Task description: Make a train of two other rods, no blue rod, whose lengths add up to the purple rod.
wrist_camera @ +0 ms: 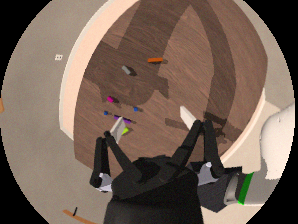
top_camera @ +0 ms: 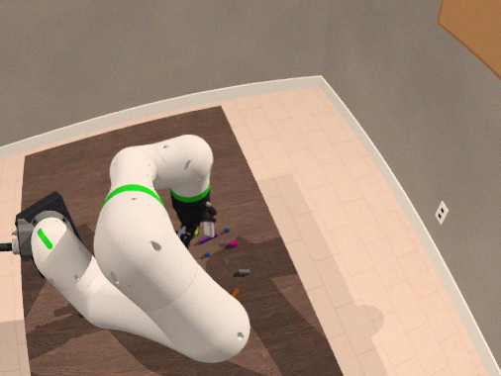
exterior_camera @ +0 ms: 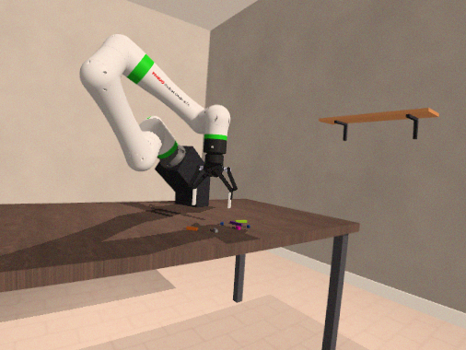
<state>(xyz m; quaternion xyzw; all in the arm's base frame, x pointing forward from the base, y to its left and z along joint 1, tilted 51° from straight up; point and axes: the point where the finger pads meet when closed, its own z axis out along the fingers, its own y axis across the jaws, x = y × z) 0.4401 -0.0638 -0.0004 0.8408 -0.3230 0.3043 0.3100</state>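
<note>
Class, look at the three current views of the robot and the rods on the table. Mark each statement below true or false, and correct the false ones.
1. The tool is open and holds nothing. True.
2. The tool is shut on the orange rod. False: the orange rod lies on the table, away from the tool.
3. The purple rod lies on the table, close to the tool. True.
4. The grey rod touches the orange rod, end to end. False: a stretch of table shows between them.
5. Two small blue rods lie on the table. True: one and another.
</note>
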